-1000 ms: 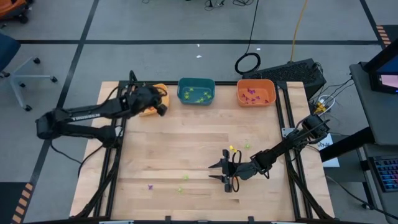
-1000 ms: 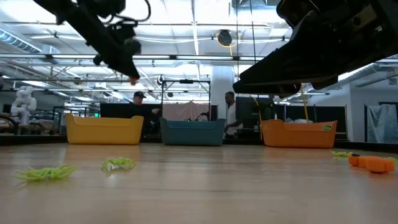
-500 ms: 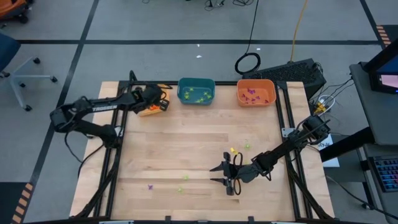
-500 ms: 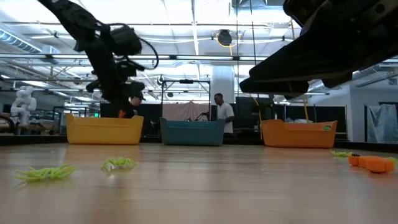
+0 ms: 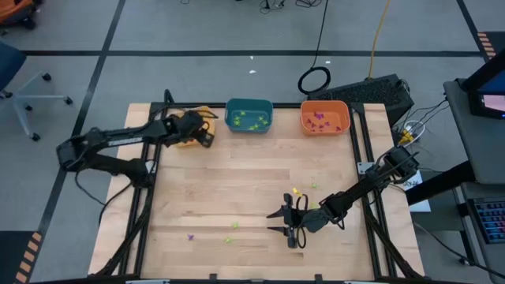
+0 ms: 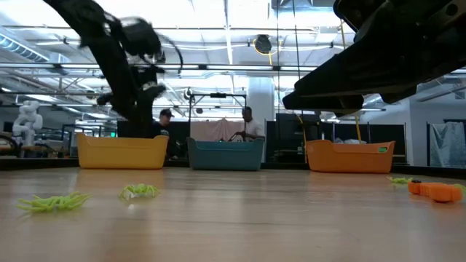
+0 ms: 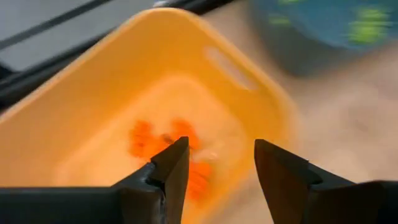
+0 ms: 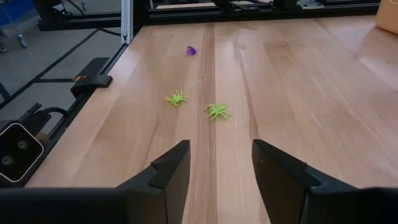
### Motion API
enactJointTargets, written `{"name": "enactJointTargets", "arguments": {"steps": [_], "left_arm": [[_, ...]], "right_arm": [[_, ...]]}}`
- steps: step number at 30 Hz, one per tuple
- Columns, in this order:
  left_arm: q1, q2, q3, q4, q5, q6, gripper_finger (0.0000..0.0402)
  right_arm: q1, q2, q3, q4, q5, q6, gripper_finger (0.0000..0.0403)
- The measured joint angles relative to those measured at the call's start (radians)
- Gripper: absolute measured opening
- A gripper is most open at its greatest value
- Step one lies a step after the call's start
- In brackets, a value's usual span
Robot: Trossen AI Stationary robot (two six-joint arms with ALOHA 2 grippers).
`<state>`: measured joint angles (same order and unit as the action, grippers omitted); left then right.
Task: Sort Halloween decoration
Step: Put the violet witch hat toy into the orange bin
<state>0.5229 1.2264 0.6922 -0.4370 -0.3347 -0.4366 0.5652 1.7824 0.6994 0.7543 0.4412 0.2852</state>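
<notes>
The left gripper [image 7: 216, 168] hung over the yellow bin [image 7: 93, 93], jaws spread and empty, with orange trinkets [image 7: 168, 146] lying inside it. The right gripper [image 8: 217, 171] hovered low over the table [image 8: 298, 87], jaws spread, near two green spiders [image 8: 198, 106] and a purple trinket [image 8: 191, 50].

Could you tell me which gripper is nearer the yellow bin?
Left. The left gripper hangs open over the yellow bin; the right gripper waits open across the table.
</notes>
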Motion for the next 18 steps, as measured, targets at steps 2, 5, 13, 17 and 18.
{"name": "enactJointTargets", "arguments": {"steps": [2,5,13,17,18], "left_arm": [[-0.072,-0.079,0.000,-0.027,0.012,-0.004,0.0183],[-0.224,-0.205,0.000,-0.062,-0.003,-0.014,0.0184],[-0.674,-0.361,0.001,-0.130,-0.142,-0.228,0.0185],[-0.867,-0.311,0.001,-0.141,-0.185,-0.322,0.0178],[-0.911,-0.294,0.001,-0.141,-0.185,-0.336,0.0174]], "right_arm": [[0.000,0.000,0.000,-0.003,0.000,-0.002,0.0157],[0.000,0.000,0.000,-0.004,0.001,-0.021,0.0157],[-0.003,0.000,0.000,-0.004,0.004,-0.078,0.0157],[-0.003,0.000,0.000,-0.004,0.005,-0.088,0.0157],[-0.003,0.000,0.000,-0.004,0.005,-0.088,0.0157]]}}
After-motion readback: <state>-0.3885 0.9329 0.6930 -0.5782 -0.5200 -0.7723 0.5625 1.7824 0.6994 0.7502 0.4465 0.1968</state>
